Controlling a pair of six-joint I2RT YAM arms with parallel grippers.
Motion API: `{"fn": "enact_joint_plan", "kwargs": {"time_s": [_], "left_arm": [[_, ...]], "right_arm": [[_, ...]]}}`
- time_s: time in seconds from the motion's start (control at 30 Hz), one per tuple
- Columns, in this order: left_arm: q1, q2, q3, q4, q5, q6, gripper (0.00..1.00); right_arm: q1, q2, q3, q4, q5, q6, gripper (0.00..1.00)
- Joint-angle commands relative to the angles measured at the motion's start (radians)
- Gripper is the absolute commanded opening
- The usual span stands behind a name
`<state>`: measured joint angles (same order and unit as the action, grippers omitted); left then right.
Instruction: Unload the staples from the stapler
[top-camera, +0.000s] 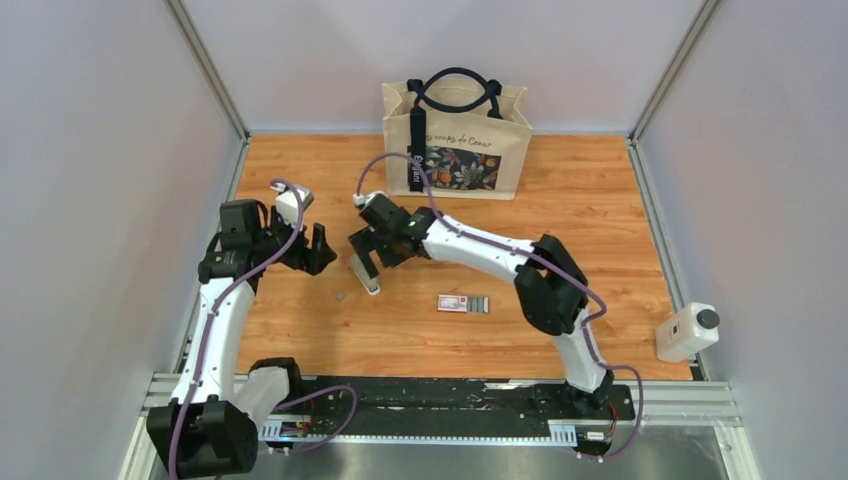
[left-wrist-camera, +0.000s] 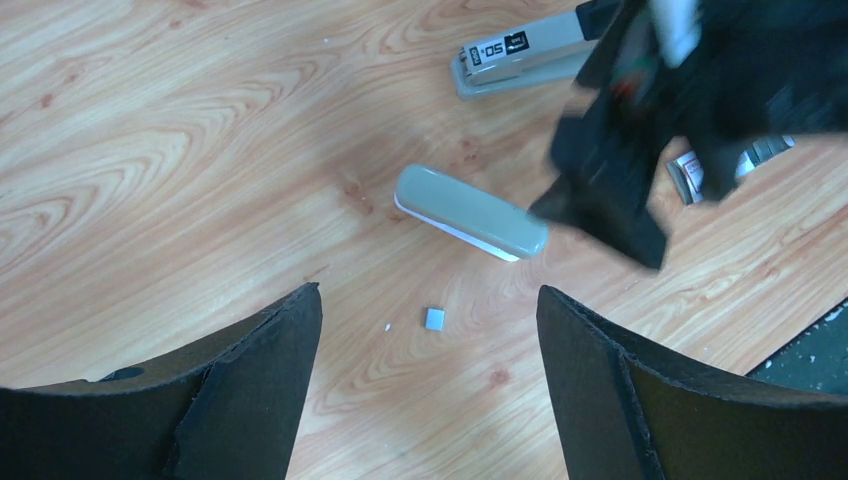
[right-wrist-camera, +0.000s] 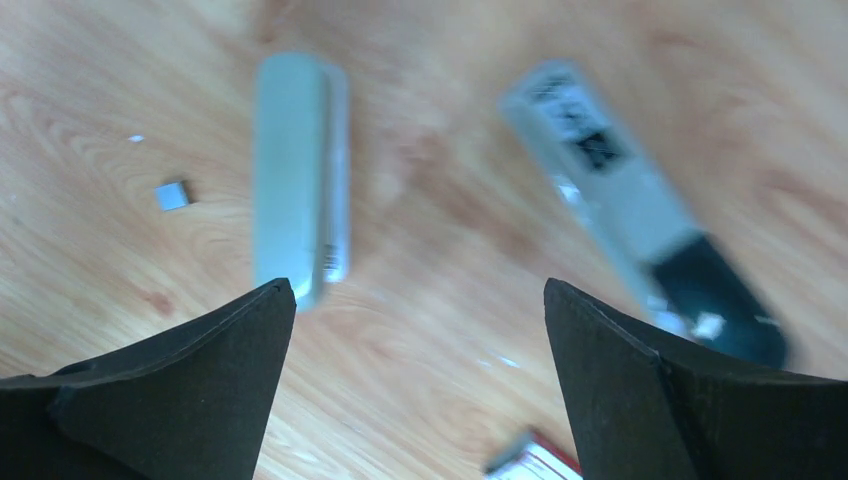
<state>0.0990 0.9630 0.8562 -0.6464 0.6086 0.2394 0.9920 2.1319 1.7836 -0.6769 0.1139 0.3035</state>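
Two grey staplers lie closed on the wooden table. The rounded one (left-wrist-camera: 470, 212) (right-wrist-camera: 295, 180) (top-camera: 366, 276) lies apart from the long one with a printed label (left-wrist-camera: 520, 55) (right-wrist-camera: 610, 170). Bare table shows between them. A tiny silver-grey square piece (left-wrist-camera: 434, 318) (right-wrist-camera: 172, 195) (top-camera: 342, 296), apparently a short bit of staples, lies beside the rounded stapler. My right gripper (right-wrist-camera: 418, 290) (top-camera: 365, 262) hovers open over the staplers, holding nothing. My left gripper (left-wrist-camera: 428, 292) (top-camera: 312, 250) is open just left of it, over the small piece.
A small flat red-labelled box (top-camera: 455, 303) (right-wrist-camera: 535, 465) lies right of the staplers with silver-grey strips (top-camera: 481, 304) against it. A printed tote bag (top-camera: 456, 140) stands at the back. A white object (top-camera: 688, 332) sits off the table's right edge.
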Motion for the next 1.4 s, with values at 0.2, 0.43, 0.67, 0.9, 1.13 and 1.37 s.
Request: {"fn": "enact_joint_plan", "kwargs": {"time_s": [0.2,0.43,0.67,0.9,1.13,1.37], "left_arm": [[-0.002,0.065,0.064,-0.019,0.039,0.011,0.86],[-0.016,0.056,0.073,-0.068,0.036,0.050,0.82],[-0.018,0.045,0.069,-0.101,0.037,0.084,0.82],[-0.019,0.042,0.067,-0.091,0.049,0.074,0.79],[-0.067,0.046,0.075,-0.082,0.034,0.075,0.76],[-0.215,0.088,0.090,-0.048,-0.043,0.061,0.75]], "right_arm": [[-0.167,-0.227,-0.182,-0.006,0.156,-0.248,1.00],[-0.174,-0.170,-0.165,0.002,0.084,-0.296,1.00],[-0.181,-0.100,-0.098,-0.030,0.053,-0.352,1.00],[-0.188,-0.067,-0.119,-0.030,0.020,-0.366,0.83],[-0.188,-0.064,-0.124,-0.007,0.003,-0.328,0.34],[-0.188,-0.052,-0.113,-0.033,-0.010,-0.284,0.22]]}}
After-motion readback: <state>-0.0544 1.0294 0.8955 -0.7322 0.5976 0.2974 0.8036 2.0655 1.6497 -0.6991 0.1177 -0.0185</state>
